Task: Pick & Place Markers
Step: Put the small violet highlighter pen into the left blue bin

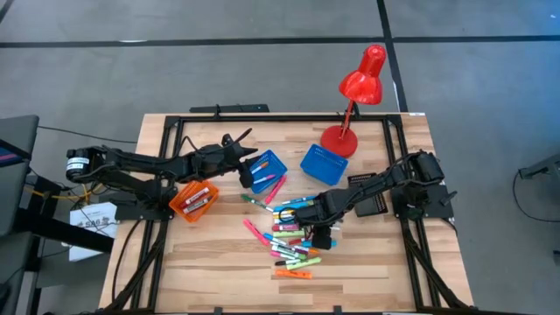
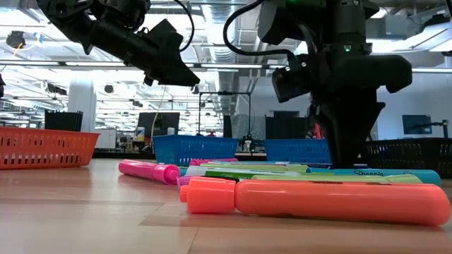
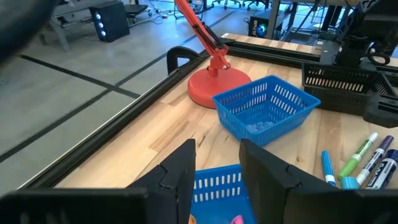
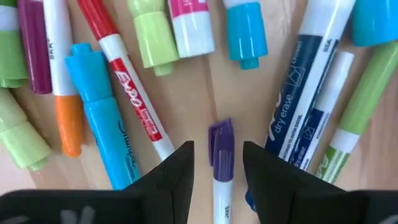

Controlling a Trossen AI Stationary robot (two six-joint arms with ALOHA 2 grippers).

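Right now I see right tool [image 4: 216, 163] low over markers [image 1: 293, 234] heaped mid-surface, fingers part open astride purple-capped marker [image 4: 221, 149], not gripping yet. Risks: neighbours lie close, so finger may snag blue marker [image 4: 99, 112]; grab near cap lets pen swing. Left tool [image 3: 216, 163] part open, empty, above blue tray [image 1: 265, 171].

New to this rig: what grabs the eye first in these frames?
The bright scatter of markers across the middle of the wooden table, with the right gripper low over it, fingers either side of a purple-capped marker. Next, the red desk lamp at the table's far edge. The left gripper hangs above a blue basket.
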